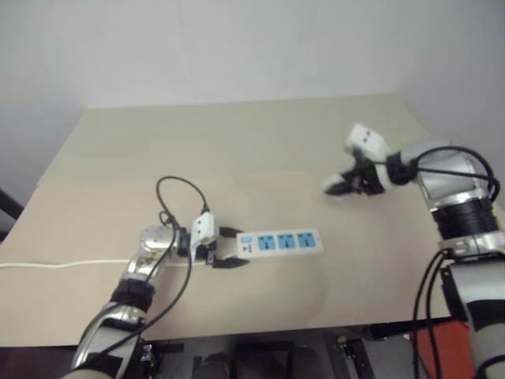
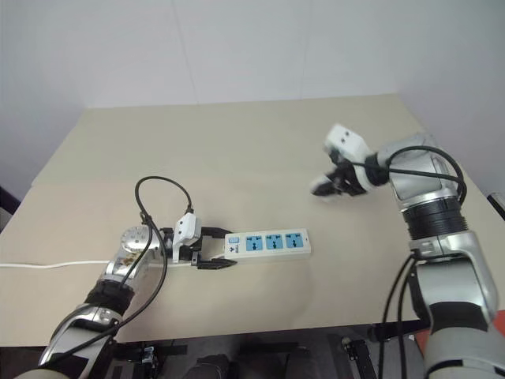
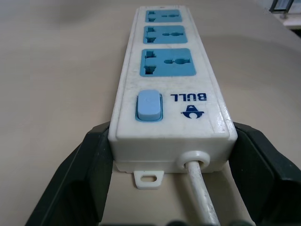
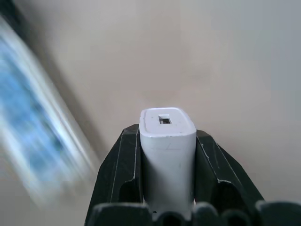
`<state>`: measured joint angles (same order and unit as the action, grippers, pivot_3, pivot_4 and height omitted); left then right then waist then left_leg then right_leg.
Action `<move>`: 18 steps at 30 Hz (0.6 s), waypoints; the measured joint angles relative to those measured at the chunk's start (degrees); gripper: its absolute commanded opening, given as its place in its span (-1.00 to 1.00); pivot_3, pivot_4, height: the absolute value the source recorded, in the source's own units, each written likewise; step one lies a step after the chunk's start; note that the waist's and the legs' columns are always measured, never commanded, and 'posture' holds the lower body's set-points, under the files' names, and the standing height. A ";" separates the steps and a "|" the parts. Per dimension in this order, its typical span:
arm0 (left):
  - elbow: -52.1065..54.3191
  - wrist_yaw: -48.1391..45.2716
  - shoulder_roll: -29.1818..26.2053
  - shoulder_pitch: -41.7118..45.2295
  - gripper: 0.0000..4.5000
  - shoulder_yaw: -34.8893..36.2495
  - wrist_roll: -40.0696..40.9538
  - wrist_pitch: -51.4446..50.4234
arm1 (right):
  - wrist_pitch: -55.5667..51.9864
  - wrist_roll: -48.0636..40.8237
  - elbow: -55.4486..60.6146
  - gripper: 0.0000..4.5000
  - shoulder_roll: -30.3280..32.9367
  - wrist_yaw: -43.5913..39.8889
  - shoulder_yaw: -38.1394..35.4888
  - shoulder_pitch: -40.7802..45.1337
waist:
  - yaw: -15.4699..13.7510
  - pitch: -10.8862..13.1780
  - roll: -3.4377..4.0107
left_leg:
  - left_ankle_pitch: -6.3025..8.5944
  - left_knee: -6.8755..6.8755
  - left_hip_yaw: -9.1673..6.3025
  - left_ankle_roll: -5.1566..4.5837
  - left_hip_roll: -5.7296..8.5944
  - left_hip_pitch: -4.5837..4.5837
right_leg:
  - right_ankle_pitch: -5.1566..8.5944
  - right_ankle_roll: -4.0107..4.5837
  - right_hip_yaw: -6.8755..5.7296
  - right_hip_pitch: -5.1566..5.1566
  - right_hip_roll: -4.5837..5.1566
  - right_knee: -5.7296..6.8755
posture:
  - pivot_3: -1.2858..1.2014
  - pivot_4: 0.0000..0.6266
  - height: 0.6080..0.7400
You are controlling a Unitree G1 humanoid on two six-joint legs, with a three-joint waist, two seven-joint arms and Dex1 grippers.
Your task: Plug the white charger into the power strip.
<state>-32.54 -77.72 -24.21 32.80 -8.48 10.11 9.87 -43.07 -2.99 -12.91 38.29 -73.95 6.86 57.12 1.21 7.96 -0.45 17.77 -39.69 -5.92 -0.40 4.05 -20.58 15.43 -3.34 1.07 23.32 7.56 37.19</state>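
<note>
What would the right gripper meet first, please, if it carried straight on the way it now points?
Probably the bare table, short of the power strip. The right gripper, jaws shut on the white charger, hangs above the surface, angled down and toward the robot's left. Depth is unclear, so it might reach the strip's far end instead.

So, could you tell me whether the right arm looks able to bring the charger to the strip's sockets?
Probably yes: the right end effector holds the white charger above bare table, and the power strip shows three uncovered sockets.
</note>
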 measured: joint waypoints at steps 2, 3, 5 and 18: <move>-1.14 -0.56 -0.68 0.79 0.46 -0.02 -0.16 0.02 | -1.79 -3.52 5.32 -0.50 -3.29 3.20 -3.19 -3.56 | -0.15 -0.04 -0.06 | 0.00 0.00 -0.03 0.00 0.00 0.01 | -0.01 -0.02 -0.02 -0.02 0.01 -0.03 | 0.03 -0.52 1.00; -1.54 -0.76 -1.02 1.06 0.46 0.00 -0.15 0.01 | -2.48 -5.18 6.86 -0.50 -5.21 5.02 -4.14 -5.33 | -0.17 -0.04 -0.06 | 0.00 -0.01 -0.04 0.00 0.01 0.00 | -0.03 -0.04 -0.02 0.00 0.02 -0.03 | 0.03 -0.52 1.00; -2.23 -1.22 -1.20 1.76 0.46 0.00 -0.17 -0.07 | -2.58 -7.54 9.33 -0.50 -8.99 8.43 -5.51 -9.17 | -0.19 -0.04 -0.06 | 0.00 -0.01 -0.04 0.00 0.03 -0.01 | -0.05 -0.06 -0.02 0.02 0.04 -0.04 | 0.03 -0.52 1.00; -2.88 -1.72 -2.64 2.44 0.46 0.09 -0.40 -0.82 | 5.37 -12.80 10.03 -0.50 -22.10 19.79 -5.07 -17.90 | 1.05 -0.04 -0.06 | 0.00 0.00 -0.06 0.00 0.05 0.06 | -0.21 -0.05 -0.02 0.08 0.03 -0.01 | 0.03 -0.52 1.00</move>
<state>-35.42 -79.44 -26.86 35.24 -8.40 9.72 9.05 -37.70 -15.79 -2.88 16.19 -54.16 1.79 39.21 2.26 7.92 -0.51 17.77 -39.69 -5.97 -0.40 4.11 -20.51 15.23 -3.38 1.05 23.40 7.59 37.17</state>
